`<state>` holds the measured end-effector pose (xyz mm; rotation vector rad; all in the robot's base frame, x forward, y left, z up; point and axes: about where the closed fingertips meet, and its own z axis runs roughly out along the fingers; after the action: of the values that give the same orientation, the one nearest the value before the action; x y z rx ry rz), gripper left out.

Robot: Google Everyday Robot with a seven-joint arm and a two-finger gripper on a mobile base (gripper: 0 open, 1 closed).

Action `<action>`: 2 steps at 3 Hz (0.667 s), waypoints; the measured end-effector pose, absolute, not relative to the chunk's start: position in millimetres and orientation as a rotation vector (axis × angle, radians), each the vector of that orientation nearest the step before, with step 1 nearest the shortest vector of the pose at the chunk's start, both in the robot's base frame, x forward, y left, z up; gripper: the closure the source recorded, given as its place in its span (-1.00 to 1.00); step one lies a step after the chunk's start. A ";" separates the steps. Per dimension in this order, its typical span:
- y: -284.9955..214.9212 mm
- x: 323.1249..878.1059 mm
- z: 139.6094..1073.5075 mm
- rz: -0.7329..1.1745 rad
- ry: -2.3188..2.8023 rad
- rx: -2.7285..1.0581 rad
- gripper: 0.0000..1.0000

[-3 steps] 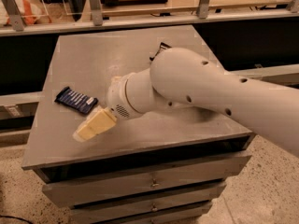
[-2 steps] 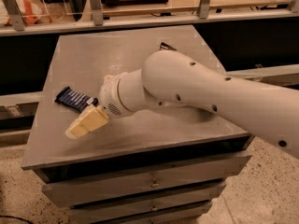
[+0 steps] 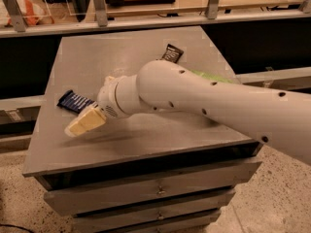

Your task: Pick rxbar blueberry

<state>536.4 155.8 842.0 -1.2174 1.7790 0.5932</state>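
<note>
The rxbar blueberry (image 3: 74, 101) is a flat navy-blue bar with pale stripes. It lies on the left part of the grey cabinet top (image 3: 126, 140), partly hidden by my arm. My gripper (image 3: 83, 123) with cream-coloured fingers reaches from the right on a thick white arm. It hovers just in front of and slightly right of the bar, tips pointing down-left. I see nothing held in it.
A small black-brown bar wrapper (image 3: 172, 53) lies at the back of the top. A sliver of a green bag (image 3: 210, 75) shows behind my arm. Drawers (image 3: 155, 191) sit below the front edge. A railing and shelf run behind.
The gripper and arm have shifted left and a little back, nearer the blue bar's near side. The bar has not moved.
</note>
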 end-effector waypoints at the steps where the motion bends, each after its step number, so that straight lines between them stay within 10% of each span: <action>1: 159.3 552.5 839.6 0.603 1.793 -1.159 -1.00; 2: 164.1 559.5 834.8 0.629 1.812 -1.133 -1.00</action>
<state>559.5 164.1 834.8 -1.1329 1.8124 0.6287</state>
